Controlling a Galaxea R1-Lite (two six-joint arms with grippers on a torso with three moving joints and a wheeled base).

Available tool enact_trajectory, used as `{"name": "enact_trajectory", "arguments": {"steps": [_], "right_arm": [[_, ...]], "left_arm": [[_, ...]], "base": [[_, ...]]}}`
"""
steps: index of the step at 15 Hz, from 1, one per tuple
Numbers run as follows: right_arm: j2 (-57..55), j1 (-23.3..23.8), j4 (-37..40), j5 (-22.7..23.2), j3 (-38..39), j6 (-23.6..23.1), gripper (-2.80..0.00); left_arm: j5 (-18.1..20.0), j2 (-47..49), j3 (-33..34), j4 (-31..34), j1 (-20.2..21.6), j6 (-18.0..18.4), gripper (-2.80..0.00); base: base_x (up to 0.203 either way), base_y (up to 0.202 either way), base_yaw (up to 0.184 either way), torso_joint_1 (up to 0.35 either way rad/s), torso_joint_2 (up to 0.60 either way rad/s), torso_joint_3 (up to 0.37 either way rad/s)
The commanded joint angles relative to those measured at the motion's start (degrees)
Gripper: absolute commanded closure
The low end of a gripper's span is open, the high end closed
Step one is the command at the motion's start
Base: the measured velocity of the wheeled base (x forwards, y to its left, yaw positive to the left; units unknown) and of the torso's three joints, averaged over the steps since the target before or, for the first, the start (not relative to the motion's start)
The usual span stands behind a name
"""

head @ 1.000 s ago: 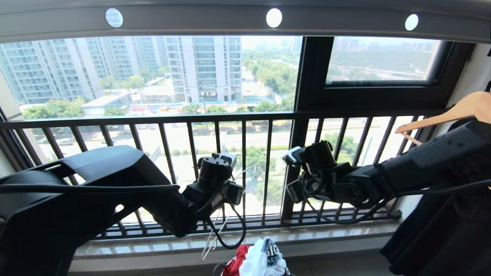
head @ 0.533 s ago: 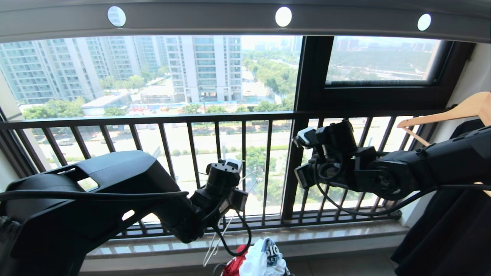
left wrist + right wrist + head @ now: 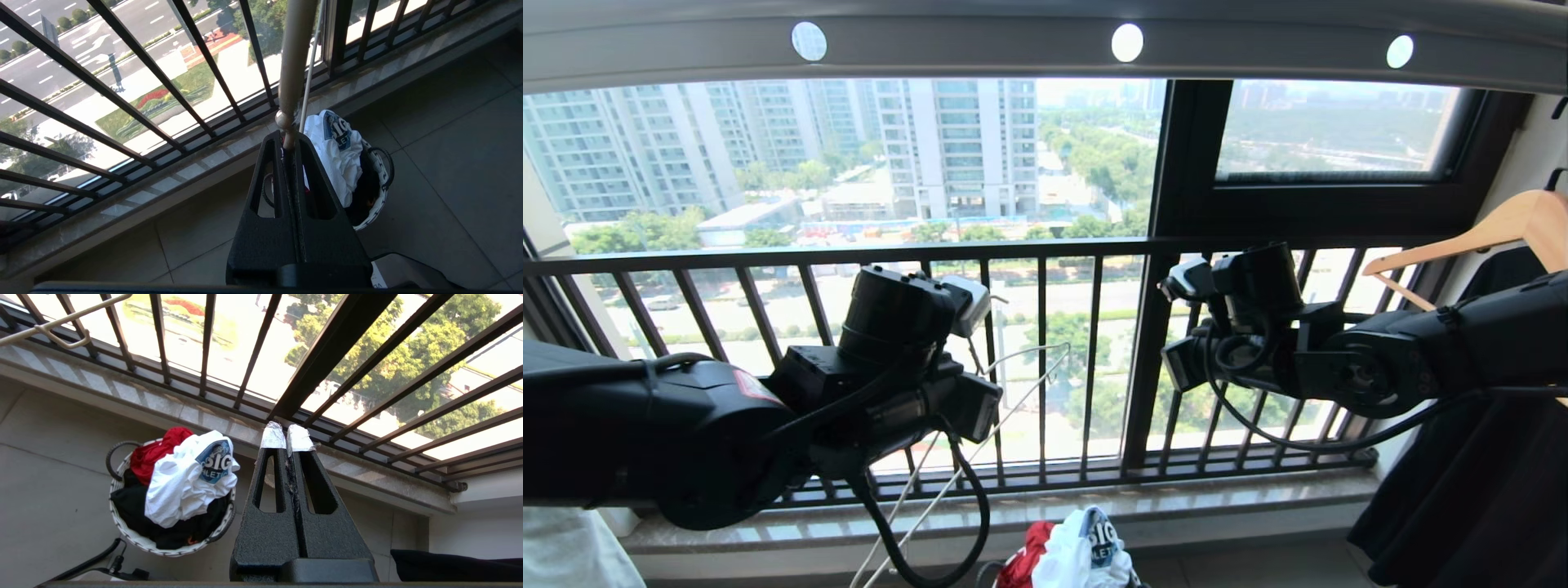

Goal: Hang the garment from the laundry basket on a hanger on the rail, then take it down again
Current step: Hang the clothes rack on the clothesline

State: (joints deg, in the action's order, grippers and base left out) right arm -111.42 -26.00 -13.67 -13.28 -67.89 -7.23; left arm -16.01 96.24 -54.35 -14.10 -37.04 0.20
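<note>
1. Left gripper (image 3: 289, 141): black, its two fingers pinched on the thin cream wire hanger (image 3: 1013, 384). Only the left wrist view shows this grip; the head view shows the arm's wrist at centre-left with the hanger's wires slanting down from it.
2. Right gripper (image 3: 287, 437): black with pale taped tips, fingers pressed together on nothing, seen clearly only in the right wrist view. In the head view its arm reaches in from the right, level with the dark barred balcony railing (image 3: 1045, 245).
3. White T-shirt with a dark blue chest print (image 3: 188, 482): crumpled on top of the small round basket with a white-and-dark woven rim (image 3: 122, 526), beside a red cloth (image 3: 163, 451), over dark fabric. The head view shows only the top of the heap, at the near edge.
4. Basket on the grey tiled floor (image 3: 449, 143), near the stone sill under the railing; open floor on its right.
5. Long grey metal rail with round holes (image 3: 972, 49): overhead, across the far top.
6. Thick wooden hanger (image 3: 1494, 229): far right, above black cloth.
</note>
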Motion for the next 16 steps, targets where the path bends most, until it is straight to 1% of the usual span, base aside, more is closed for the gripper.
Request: {"name": "enact_trajectory", "arguments": {"steps": [1,3,5,6,9,13,16], "right_arm": [[-0.40,-0.10,-0.13,-0.08,0.33,-0.24,0.00],[-1.24,-0.60,-0.06,-0.08,0.98,-0.55,0.00],[-2.30,-1.07,0.13,-0.08,1.18,-0.90,0.00],[-2.53,-1.07,0.13,-0.08,1.09,-0.94,0.00],[-2.87,-1.07,0.04,-0.08,1.09,-0.94,0.00],[-3.10,-1.07,0.04,-0.08,1.09,-1.03,0.00],[-3.36,-1.07,0.04,-0.08,1.09,-1.03,0.00]], "left_arm": [[-0.07,-15.05,-0.12,9.61,-0.02,-0.07,0.00],[-0.01,-21.86,-3.31,16.90,0.57,-0.23,0.00],[-0.82,-23.92,-9.47,23.75,2.07,-0.27,0.00],[-1.13,-25.13,-11.28,26.01,2.90,-0.28,0.00],[-1.48,-27.08,-13.10,27.06,3.80,-0.29,0.00],[-1.53,-24.28,-15.78,25.05,4.58,-0.36,0.00],[-2.04,-22.65,-18.68,24.73,6.38,-0.29,0.00]], "base": [[0.000,0.000,0.000,0.000,0.00,0.000],[0.000,0.000,0.000,0.000,0.00,0.000],[0.000,0.000,0.000,0.000,0.00,0.000],[0.000,0.000,0.000,0.000,0.00,0.000],[0.000,0.000,0.000,0.000,0.00,0.000],[0.000,0.000,0.000,0.000,0.00,0.000],[0.000,0.000,0.000,0.000,0.00,0.000]]}}
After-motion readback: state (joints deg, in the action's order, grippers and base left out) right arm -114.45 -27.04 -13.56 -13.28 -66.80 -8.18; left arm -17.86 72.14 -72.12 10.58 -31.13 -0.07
